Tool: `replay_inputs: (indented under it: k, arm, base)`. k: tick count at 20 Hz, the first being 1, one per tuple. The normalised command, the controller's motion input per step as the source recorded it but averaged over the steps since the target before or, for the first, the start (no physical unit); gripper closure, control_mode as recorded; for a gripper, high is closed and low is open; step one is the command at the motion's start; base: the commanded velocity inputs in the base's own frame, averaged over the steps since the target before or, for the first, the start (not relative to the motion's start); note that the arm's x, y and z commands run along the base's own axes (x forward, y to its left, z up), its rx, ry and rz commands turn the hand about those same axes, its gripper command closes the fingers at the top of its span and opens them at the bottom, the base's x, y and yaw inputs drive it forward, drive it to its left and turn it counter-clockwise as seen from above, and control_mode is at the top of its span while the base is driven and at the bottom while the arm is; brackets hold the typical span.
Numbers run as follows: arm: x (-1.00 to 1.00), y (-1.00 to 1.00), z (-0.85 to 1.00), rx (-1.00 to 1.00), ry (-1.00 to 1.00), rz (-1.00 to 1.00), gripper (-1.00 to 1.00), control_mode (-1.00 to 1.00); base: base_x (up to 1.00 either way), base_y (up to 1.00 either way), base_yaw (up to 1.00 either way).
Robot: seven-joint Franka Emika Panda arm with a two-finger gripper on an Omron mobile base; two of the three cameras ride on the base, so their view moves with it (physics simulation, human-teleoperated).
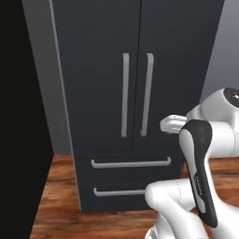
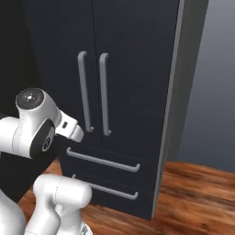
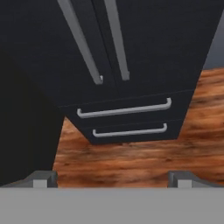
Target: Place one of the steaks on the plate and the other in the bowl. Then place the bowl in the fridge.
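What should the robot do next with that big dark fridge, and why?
Probably reach the tool forward and up to one of the long door handles and grab it. Both doors of the fridge are closed, the tool is open and holds nothing, and it hangs short of the doors, pointing down toward the drawers and the wooden floor.

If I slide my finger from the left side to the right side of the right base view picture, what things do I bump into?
White robot arm with dark joints → left long silver door handle → right long silver door handle → grey side panel of the tall dark charcoal fridge → plain grey wall.
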Motion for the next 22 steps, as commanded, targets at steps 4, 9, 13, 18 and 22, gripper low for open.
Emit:
replay_inputs:
  k: [4, 9, 13, 18, 22]
  arm:
    - [0.00, 0.00, 0.00, 0.00, 0.00, 0.00, -1.00, 1.00]
    - [0.00, 0.00, 0.00, 0.00, 0.00, 0.00, -1.00, 1.00]
    - [0.00, 0.00, 0.00, 0.00, 0.00, 0.00, -1.00, 1.00]
    - [0.00, 0.00, 0.00, 0.00, 0.00, 0.00, -1.00, 1.00]
    - [0.00, 0.00, 0.00, 0.00, 0.00, 0.00, -1.00, 1.00]
  base:
    - [-0.03, 0.26, -0.25]
    - [-0.03, 0.44, -0.18]
    - [-0.27, 0.38, 0.00]
    - [-0.05, 0.05, 0.00]
    - [-0.24, 0.02, 0.00]
